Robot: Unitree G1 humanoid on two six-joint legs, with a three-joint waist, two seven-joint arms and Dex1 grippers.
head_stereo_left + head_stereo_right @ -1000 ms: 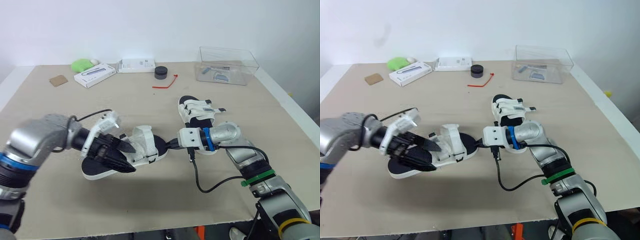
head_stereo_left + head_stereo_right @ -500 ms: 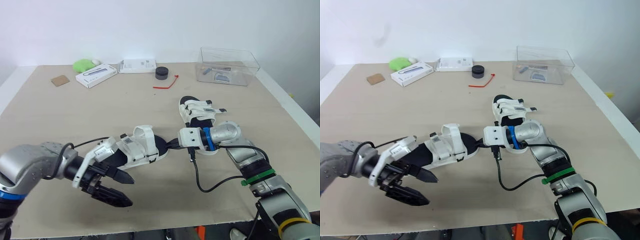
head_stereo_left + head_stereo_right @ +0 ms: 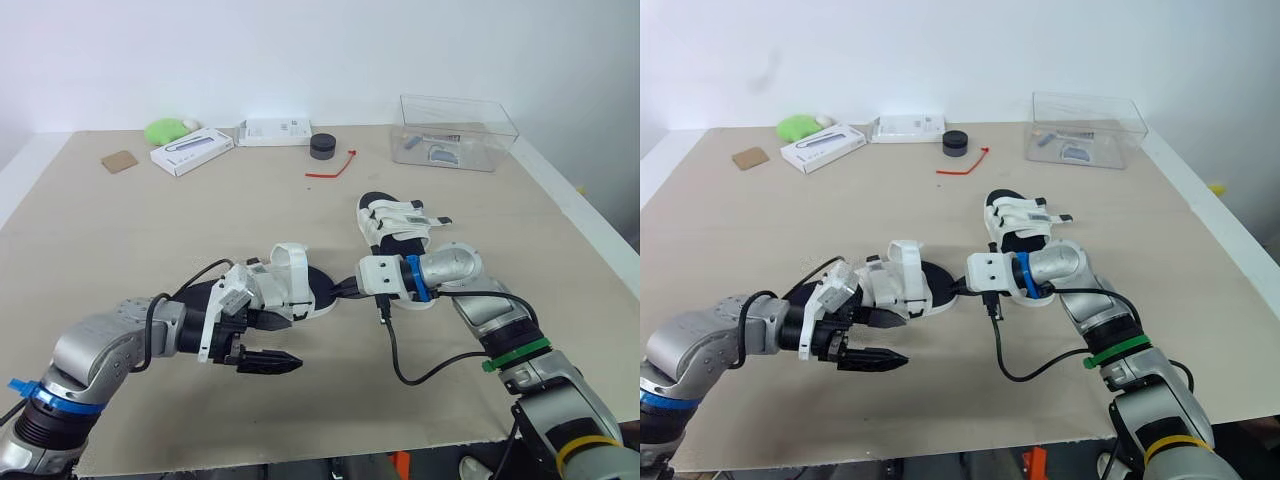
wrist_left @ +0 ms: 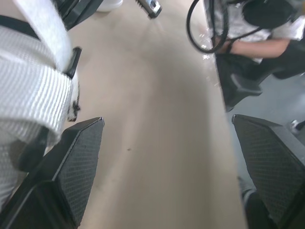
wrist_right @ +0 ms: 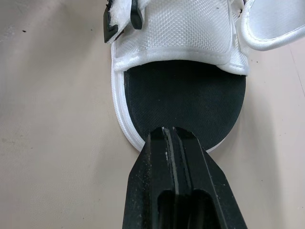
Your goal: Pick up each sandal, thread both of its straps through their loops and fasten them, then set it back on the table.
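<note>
- Landmark: near sandal (image 3: 287,291), white straps and black footbed, lying flat on the table (image 3: 150,230), roughly mid-table towards the front edge.
- One strap (image 3: 291,256) on it arches up off the footbed. Can't tell whether either strap is fastened.
- Left gripper (image 3: 902,338): jaws spread wide, holding nothing. It sits at the robot-left end of the near sandal and points along its front side.
- In the left wrist view, the sandal's ribbed white strap sits right against one finger (image 4: 76,162). The other finger is well off it, over bare table.
- Right gripper (image 3: 347,291): fingers pressed together, at the robot-right end of the near sandal.
- In the right wrist view, its tips lie over the rounded rim of the sole. Can't tell if the rim is actually pinched.
- A black cable (image 3: 398,352) hangs from the right wrist and loops onto the table, right of the near sandal.
- Second sandal (image 3: 395,224): flat on the table, beyond and to the right of the near sandal, just behind the right wrist. The grippers aren't touching it.
- Well beyond the near sandal, along the far edge:
  - clear box (image 3: 458,130) far right
  - black puck (image 3: 322,145) and red tie (image 3: 332,168) roughly straight beyond
  - two white boxes (image 3: 190,150) (image 3: 272,130), a green lump (image 3: 165,130) and a brown card (image 3: 118,160) off to the left
</note>
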